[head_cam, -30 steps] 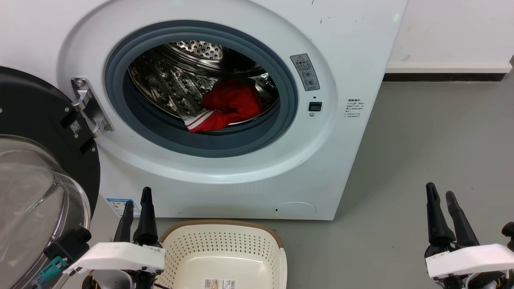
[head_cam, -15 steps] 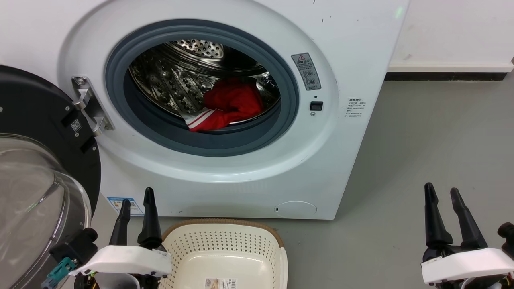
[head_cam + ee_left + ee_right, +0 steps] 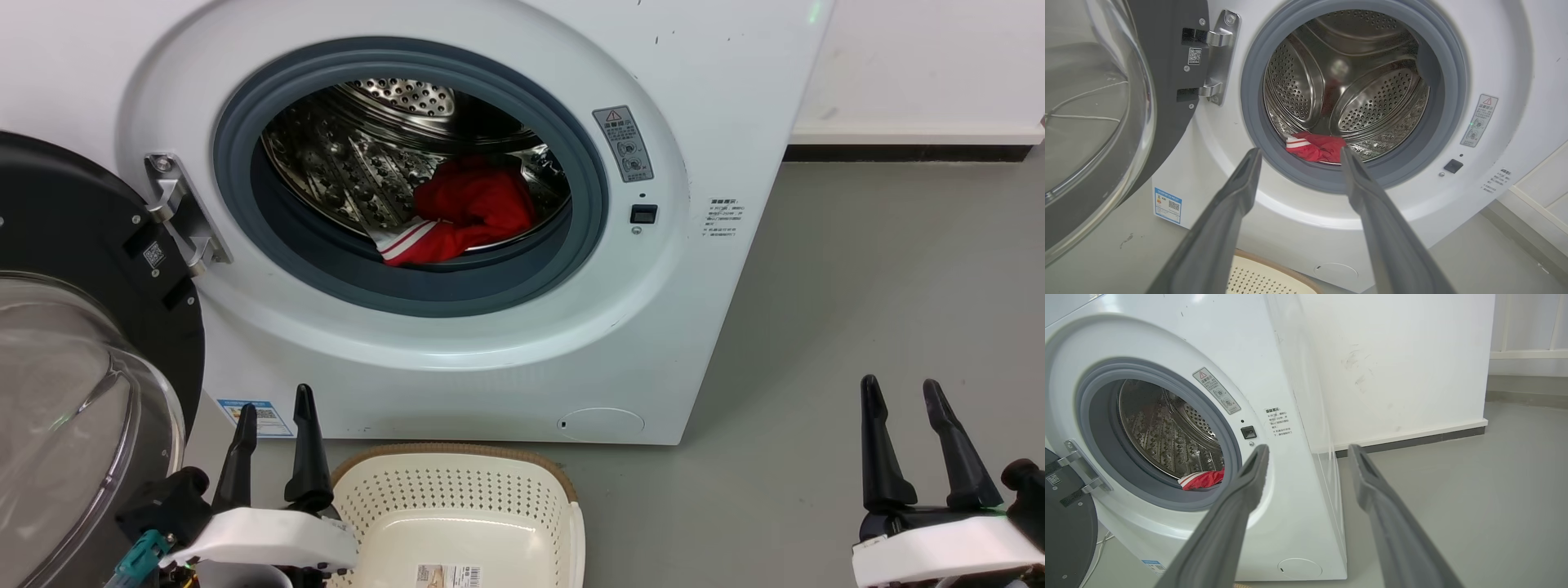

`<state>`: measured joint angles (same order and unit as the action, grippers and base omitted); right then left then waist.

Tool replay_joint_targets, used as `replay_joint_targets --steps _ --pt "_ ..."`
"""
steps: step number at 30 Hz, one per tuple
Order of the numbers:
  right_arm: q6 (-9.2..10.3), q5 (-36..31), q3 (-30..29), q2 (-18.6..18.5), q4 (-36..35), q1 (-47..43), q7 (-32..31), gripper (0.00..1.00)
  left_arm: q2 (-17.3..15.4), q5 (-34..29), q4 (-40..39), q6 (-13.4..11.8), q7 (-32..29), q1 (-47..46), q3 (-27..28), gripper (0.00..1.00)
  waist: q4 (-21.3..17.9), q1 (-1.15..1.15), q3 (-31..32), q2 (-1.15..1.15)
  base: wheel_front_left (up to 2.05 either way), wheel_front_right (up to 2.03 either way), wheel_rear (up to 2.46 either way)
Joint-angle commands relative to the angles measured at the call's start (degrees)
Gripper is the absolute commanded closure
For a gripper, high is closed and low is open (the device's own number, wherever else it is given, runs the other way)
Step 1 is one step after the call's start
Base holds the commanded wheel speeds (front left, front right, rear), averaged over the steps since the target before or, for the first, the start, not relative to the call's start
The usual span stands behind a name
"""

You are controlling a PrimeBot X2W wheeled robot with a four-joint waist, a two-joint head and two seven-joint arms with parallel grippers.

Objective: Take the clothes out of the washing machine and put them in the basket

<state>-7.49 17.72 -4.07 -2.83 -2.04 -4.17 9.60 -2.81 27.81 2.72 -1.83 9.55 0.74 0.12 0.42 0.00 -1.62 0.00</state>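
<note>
In the head view, the clothes [image 3: 465, 216] lie bunched low at the front of the washing machine [image 3: 506, 359] drum, striped edge toward 8 o'clock, above the basket [image 3: 447, 450]. They sit between 1 and 2 o'clock from the left gripper [image 3: 274, 400], whose fingers are spread and empty. From the right gripper [image 3: 900, 384], likewise spread and empty, they are at 10 o'clock and farther, so the left arm looks nearer.

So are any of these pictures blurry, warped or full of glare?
Head view: sharp and evenly lit, with bright glints on the steel drum and pale reflections on the glass door. Left wrist view: the left gripper looks soft up close. Right wrist view: the wide lens makes the washing machine lean; the right gripper looks soft too.
</note>
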Motion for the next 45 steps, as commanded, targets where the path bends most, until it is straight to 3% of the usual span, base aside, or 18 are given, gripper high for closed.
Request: replay_joint_targets --steps 1,45 --pt "0.00 -2.12 0.04 -0.11 -1.11 -0.52 0.58 0.00 -0.11 -1.84 -0.91 -0.27 0.59 -0.03 -0.23 0.00 0.02 0.00 -0.01 0.00 0.00 0.00 0.00" --pt "0.01 -20.80 -0.22 -0.07 -4.38 -3.98 5.55 0.00 -0.09 -18.73 -0.52 -0.04 5.57 2.62 -1.67 0.00 0.25 0.00 -0.20 0.00 0.00 0.00 0.00"
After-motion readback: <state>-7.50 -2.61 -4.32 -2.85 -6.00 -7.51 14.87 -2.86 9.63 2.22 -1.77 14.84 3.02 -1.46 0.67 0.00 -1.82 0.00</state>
